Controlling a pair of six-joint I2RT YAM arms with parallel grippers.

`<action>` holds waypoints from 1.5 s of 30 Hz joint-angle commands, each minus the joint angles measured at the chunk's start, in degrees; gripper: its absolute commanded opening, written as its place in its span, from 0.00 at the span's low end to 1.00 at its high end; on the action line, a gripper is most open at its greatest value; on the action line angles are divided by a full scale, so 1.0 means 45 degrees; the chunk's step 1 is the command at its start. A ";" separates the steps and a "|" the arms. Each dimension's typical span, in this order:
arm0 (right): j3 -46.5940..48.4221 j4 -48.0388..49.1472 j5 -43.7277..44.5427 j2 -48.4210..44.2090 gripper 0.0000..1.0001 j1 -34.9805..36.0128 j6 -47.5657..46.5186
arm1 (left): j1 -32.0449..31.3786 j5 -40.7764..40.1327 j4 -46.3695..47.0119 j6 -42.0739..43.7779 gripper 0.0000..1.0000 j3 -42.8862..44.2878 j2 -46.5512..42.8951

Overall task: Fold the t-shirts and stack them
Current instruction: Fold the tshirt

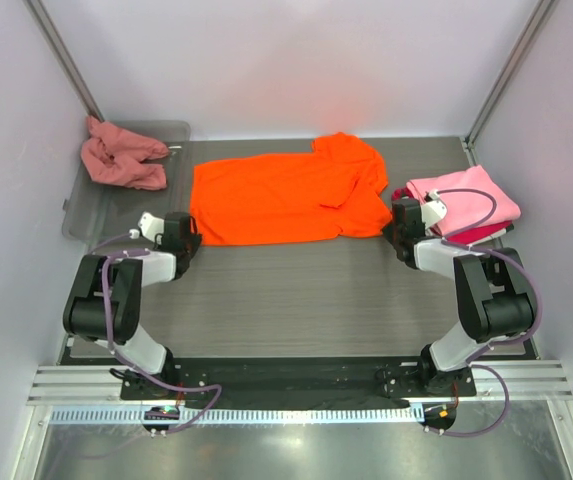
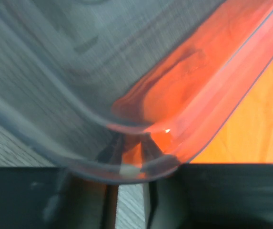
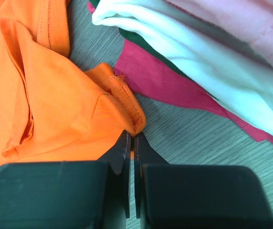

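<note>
The bright orange t-shirt [image 1: 286, 195] lies spread flat mid-table. My right gripper [image 3: 132, 137] is shut on a folded hem at its near right corner [image 1: 403, 228]. At the shirt's near left corner is my left gripper [image 1: 190, 240]. In the left wrist view the tray's blurred clear rim [image 2: 79, 157] covers the fingertips [image 2: 148, 145], with orange cloth [image 2: 260, 124] showing between and beyond them. A folded light pink t-shirt [image 1: 466, 198] rests on a crimson red t-shirt [image 1: 481, 236] at the right. The salmon-pink t-shirt [image 1: 121, 160] lies crumpled in the tray.
The clear grey plastic tray [image 1: 91, 215] sits at the far left, its near corner right over my left gripper. The pink and crimson stack [image 3: 174, 86] lies just beyond my right gripper. Frame posts and white walls close in the back and sides.
</note>
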 commanded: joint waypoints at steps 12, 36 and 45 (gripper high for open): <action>0.1615 -0.2365 0.1627 -0.1588 0.01 0.0048 -0.0428 | 0.0501 -0.1072 -0.4480 0.0867 0.00 0.1484 -0.1743; -0.2776 -0.7169 0.0825 -0.7952 0.01 0.0146 0.1133 | 0.0327 0.0746 -0.5946 -0.0069 0.00 -0.3065 -0.6666; -0.3482 -0.8246 0.0670 -1.0787 0.48 0.0243 0.0882 | 0.0327 0.0628 -0.6376 0.0026 0.23 -0.3789 -0.7623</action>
